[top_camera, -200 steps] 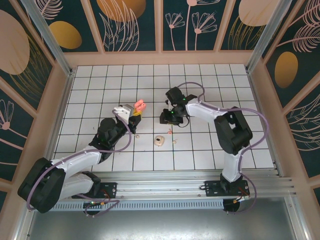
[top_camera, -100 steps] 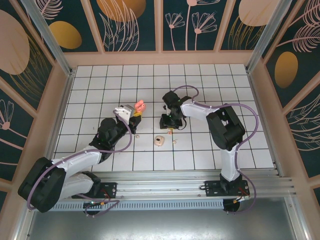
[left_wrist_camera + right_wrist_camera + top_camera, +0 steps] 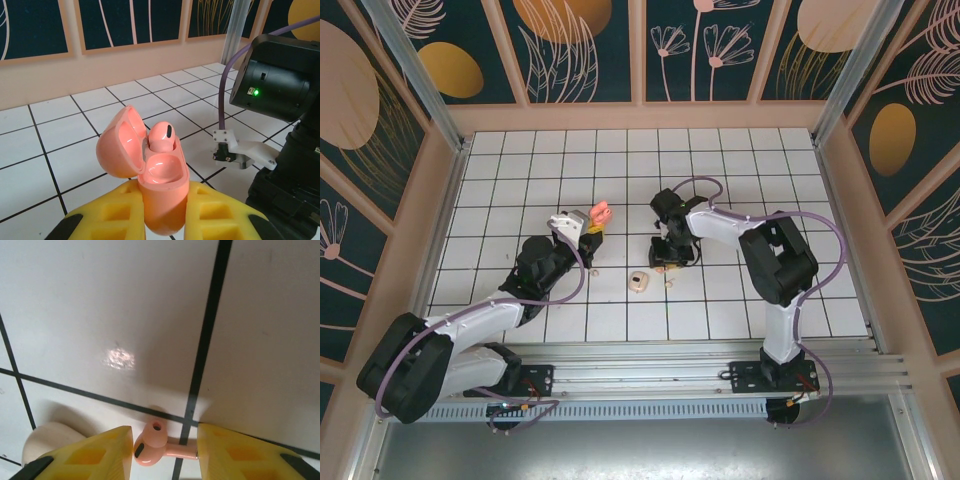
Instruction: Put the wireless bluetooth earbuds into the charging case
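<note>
One earbud home, its twin between the right jaws

The left gripper (image 3: 165, 192) is clamped on the salmon-pink charging case (image 3: 150, 165), upright with its lid swung back. The seated earbud (image 3: 161, 136) fills one socket; the other is bare. The right gripper (image 3: 165, 440) sits low over the tiled table (image 3: 125, 300), jaws narrowly apart astride the loose pink earbud (image 3: 150, 446). It lies crosswise with its stem at one finger. Close slowly and squarely so it neither twists nor squirts free, then lift straight.
</note>
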